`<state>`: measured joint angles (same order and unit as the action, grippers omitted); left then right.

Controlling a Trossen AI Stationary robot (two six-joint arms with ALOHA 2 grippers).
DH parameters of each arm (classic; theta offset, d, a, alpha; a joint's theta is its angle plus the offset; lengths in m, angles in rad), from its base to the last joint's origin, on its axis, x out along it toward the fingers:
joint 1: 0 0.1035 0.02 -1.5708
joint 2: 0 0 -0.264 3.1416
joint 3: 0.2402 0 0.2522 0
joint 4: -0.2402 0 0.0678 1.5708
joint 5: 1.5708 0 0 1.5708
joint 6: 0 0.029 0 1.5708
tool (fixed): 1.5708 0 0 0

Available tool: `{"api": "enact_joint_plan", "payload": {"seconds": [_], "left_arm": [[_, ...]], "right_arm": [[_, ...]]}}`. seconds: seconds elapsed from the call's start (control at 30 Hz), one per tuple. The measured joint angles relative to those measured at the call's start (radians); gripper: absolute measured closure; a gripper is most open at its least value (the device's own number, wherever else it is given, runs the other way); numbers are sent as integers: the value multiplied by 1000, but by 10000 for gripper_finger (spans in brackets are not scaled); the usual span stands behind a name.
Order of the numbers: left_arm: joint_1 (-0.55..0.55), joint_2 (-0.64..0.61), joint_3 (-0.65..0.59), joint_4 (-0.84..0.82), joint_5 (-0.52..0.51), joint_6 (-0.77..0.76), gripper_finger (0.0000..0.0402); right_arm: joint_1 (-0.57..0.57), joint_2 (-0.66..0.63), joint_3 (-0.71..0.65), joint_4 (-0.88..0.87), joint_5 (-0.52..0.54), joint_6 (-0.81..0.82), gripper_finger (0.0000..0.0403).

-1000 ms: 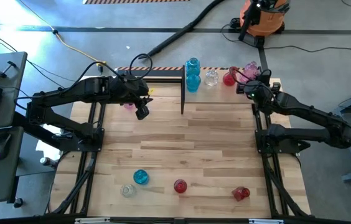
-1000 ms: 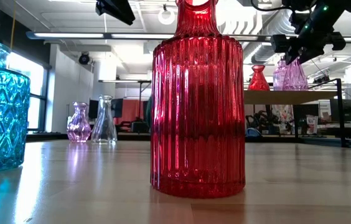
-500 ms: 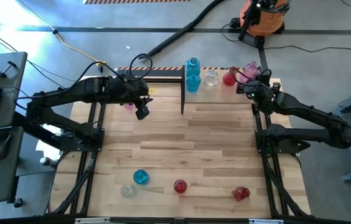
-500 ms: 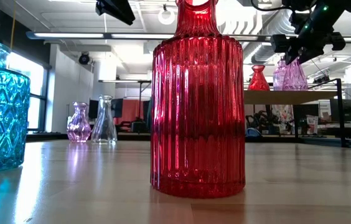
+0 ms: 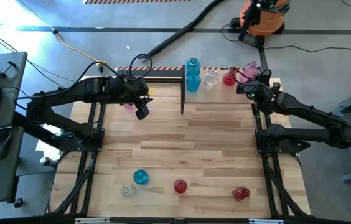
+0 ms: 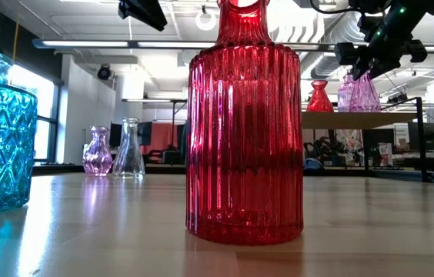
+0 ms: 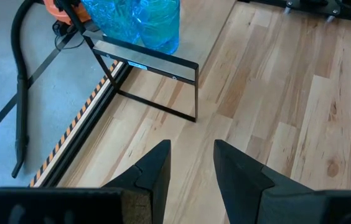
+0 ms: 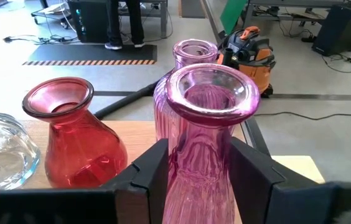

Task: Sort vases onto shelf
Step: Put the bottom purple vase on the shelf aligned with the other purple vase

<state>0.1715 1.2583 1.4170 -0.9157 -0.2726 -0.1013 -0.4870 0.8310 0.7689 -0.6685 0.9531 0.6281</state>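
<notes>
Pink vase (image 8: 203, 134) — upright between my right fingers, at the far right end of the shelf (image 5: 275, 83).

My right gripper (image 5: 250, 88) is partly closed on the pink vase's neck, one finger on each side just below the lip, its long axis standing straight up. A second pink vase (image 8: 191, 53) stands right behind it and a red vase (image 8: 76, 134) just beside it, with a clear one (image 8: 1, 152) further along — so I judge the coming move is a release and a straight pull-back, away from those neighbours. My left gripper (image 5: 142, 112) hangs open and empty over the far left part of the table (image 5: 213, 137), well apart from the four vases waiting near the front edge.
</notes>
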Motion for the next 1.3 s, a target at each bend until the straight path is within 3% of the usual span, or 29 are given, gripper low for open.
{"api": "enact_joint_plan", "payload": {"seconds": [1.3], "left_arm": [[0, 0, 0, 0, 0, 0, 289]], "right_arm": [[-30, 32, 1, 51, 33, 0, 276]]}}
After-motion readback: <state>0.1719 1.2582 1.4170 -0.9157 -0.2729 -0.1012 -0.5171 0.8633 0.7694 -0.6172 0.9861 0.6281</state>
